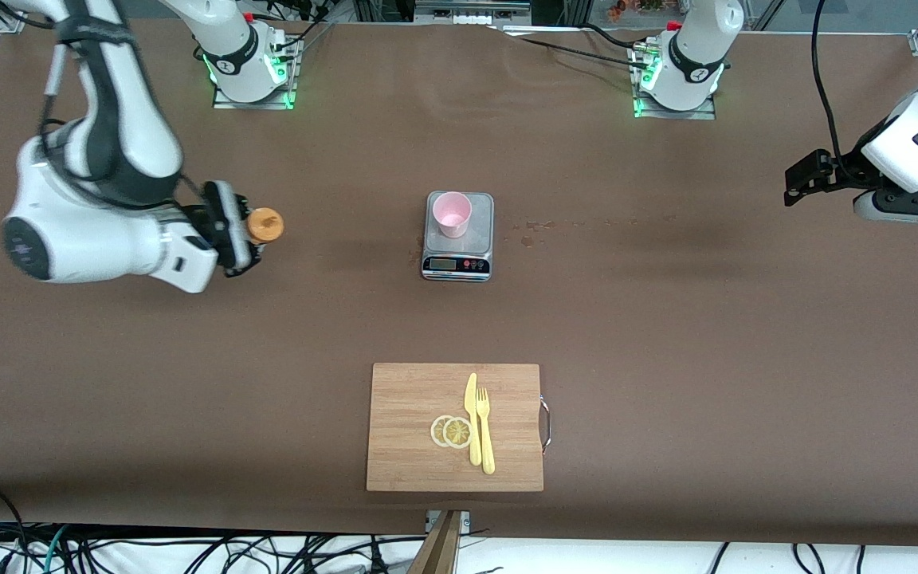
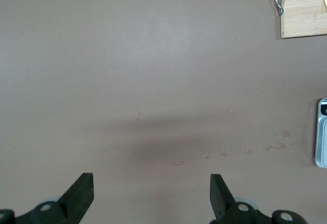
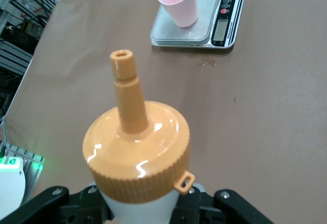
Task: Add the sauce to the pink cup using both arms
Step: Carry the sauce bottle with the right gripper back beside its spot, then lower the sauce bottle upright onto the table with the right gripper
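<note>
Brown tabletop [image 1: 666, 335] | pink cup [image 1: 452, 214] upright on scale [image 1: 457, 263], frame centre, apparently empty | sauce [image 3: 137, 152] clamped in right pincer [image 1: 245, 239], mid-left of frame, over bare tabletop | left pincer [image 2: 150, 196] apart, waiting at right edge | board [image 1: 411, 430] with lemon slices [image 1: 451, 431], knife [image 1: 472, 418], fork [image 1: 485, 430], lower centre.

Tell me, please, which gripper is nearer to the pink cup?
The right. The right gripper, shut on the sauce bottle, is over the table toward the right arm's end from the pink cup; the open left gripper waits farther off.
</note>
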Controlling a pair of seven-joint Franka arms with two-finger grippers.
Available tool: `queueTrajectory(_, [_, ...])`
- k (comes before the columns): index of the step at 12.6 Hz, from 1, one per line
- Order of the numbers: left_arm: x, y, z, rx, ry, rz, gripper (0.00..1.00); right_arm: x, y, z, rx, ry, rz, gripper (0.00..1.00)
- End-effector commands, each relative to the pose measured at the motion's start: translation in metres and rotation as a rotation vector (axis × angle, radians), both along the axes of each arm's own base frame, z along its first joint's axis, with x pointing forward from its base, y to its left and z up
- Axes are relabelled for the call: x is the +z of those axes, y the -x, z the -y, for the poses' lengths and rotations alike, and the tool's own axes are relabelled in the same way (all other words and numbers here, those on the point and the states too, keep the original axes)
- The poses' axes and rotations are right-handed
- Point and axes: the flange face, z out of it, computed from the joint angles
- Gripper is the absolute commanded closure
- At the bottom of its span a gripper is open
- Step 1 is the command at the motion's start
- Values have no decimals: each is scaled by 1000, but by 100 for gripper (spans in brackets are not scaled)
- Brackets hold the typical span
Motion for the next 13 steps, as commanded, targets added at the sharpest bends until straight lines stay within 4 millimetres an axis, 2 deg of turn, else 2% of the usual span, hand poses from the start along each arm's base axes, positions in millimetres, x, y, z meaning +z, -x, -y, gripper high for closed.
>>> queueTrajectory(1, [5,-1,0,-7,1,-4,0,-7,13,65,24,-198,13,76])
queueTrajectory(2, [4,-2,0,-7,1,-6,0,-19,16,92,32,-252,19,76])
queueTrajectory(4, [3,-1,0,-9,1,-10,0,-40,24,130,46,-342,18,76])
queueTrajectory(7, [2,-3,0,-7,1,-12,0,-99,35,172,31,-486,16,75])
queueTrajectory(10, [1,-2,1,-9,1,-15,0,-157,38,176,-30,-579,-14,72])
queueTrajectory(13, [1,-2,1,-9,1,-15,0,-177,39,180,-62,-587,-28,72])
